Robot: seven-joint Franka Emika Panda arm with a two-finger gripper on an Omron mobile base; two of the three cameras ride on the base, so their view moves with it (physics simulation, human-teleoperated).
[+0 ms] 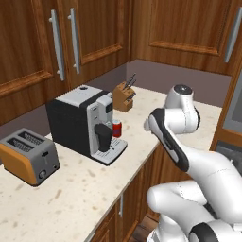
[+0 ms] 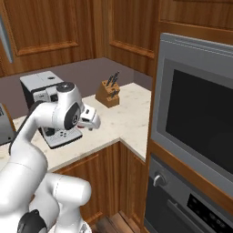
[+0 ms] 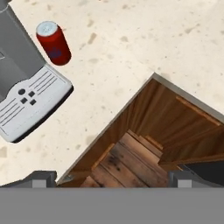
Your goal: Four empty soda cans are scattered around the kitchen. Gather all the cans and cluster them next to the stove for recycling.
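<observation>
I've got a coffee machine point(image 1: 84, 122) on the counter point(image 1: 85, 189), a toaster point(image 1: 28, 155) to its left and a knife block point(image 1: 124, 97) with dark-handled knives in it back in the corner. A red can point(image 1: 116, 128) with a silvery top stands upright just beside the machine's drip tray point(image 3: 30, 103). My gripper point(image 3: 111, 178) hangs over the counter's edge, fingers wide apart, holding nothing.

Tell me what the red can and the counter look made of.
Red can: likely thin metal, with a glossy red wall and a silvery top. Counter: looks like polished stone or a stone-look composite, cream with tan speckles; which one can't be told.
</observation>
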